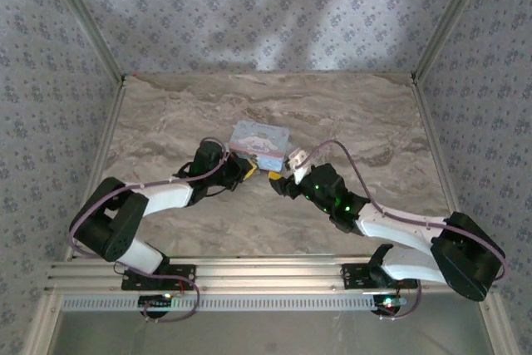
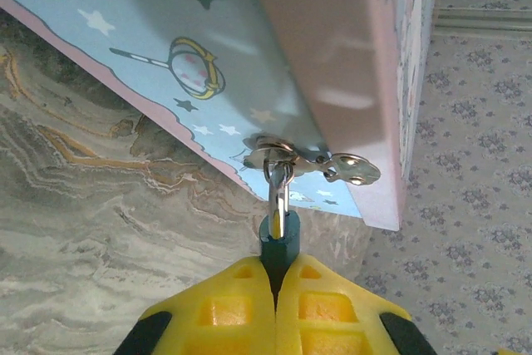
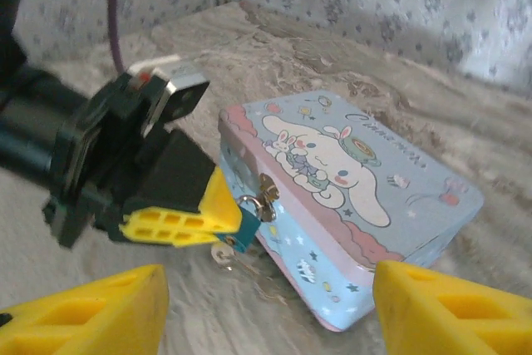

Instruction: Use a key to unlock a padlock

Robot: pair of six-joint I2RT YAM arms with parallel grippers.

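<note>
Left gripper point(image 2: 278, 276): clenched on the body of the padlock, its yellow fingers point(image 2: 224, 309) pressed together with only the lock between their tips.
Padlock point(image 2: 278, 243): tiny and dark teal, pinched at the tip of the left gripper. It sits at the front wall of the tin, just above the tabletop.
Shackle point(image 2: 279, 193): thin bright metal, rising from the padlock and threaded through the clasp.
Clasp point(image 2: 312, 160): a small silver fitting on the tin's pink-edged front wall, where lid and base meet.
Tin point(image 3: 366, 180): pale blue and rectangular, with a white cartoon character on the lid and stars along its side. It lies near the middle of the tabletop, between the two arms.
Right gripper point(image 3: 270, 288): released, its two yellow fingers point(image 3: 83, 313) spread wide with nothing between them. It is near the tin's front corner, facing the left gripper, and touches neither.
Small metal piece point(image 3: 224, 253): pale and shiny, just below the padlock in the right wrist view, too blurred to identify.
Tabletop point(image 1: 183, 114): marbled beige and grey stone pattern.
Walls point(image 1: 266, 6): grey patterned panels on three sides.
</note>
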